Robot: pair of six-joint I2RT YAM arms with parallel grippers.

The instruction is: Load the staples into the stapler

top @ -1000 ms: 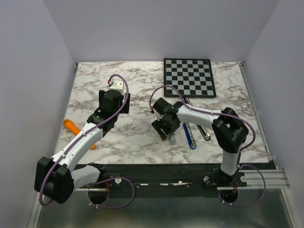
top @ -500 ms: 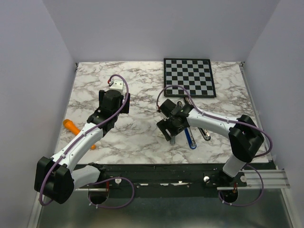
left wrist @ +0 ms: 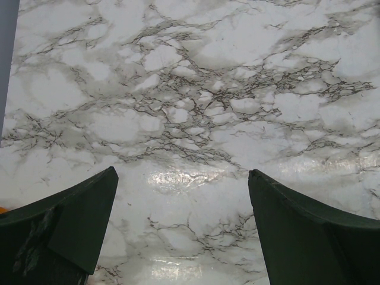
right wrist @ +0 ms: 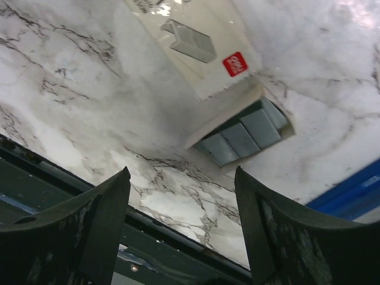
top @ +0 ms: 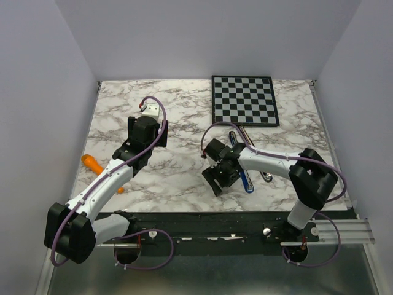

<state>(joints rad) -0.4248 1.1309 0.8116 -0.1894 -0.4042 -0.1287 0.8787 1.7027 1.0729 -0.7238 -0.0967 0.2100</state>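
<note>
Left gripper [left wrist: 183, 178]: released, its two dark fingers spread wide over bare marble with nothing between them.
Left arm: in the top view it reaches from the 7 o'clock corner towards the middle-left of the table [top: 178, 110].
Right gripper [right wrist: 181, 178]: released, fingers well apart, gripping nothing; it hangs above the table, pointing down at the near edge.
Right arm: in the top view it bends in from the 5 o'clock corner, and its wrist sits near the 6 o'clock side of the table centre.
Staples [right wrist: 240, 138]: silvery-grey blocks lying side by side in the open white box [right wrist: 202, 47], at about 1 o'clock from the gap between the right fingers and apart from both of them.
White box: its flap lies opened flat towards 12 o'clock in the right wrist view, showing a staple drawing and a small red mark.
Staples in the top view: hidden under the right gripper.
Stapler [top: 247, 183]: blue, lying flat just beside the right gripper at its 3 o'clock; a blue edge also shows at 4 o'clock in the right wrist view.
Chessboard [top: 244, 100]: flat at the far edge, about 1 o'clock from the table centre.
Orange object [top: 92, 162]: at the 9 o'clock edge, beside the left arm.
</note>
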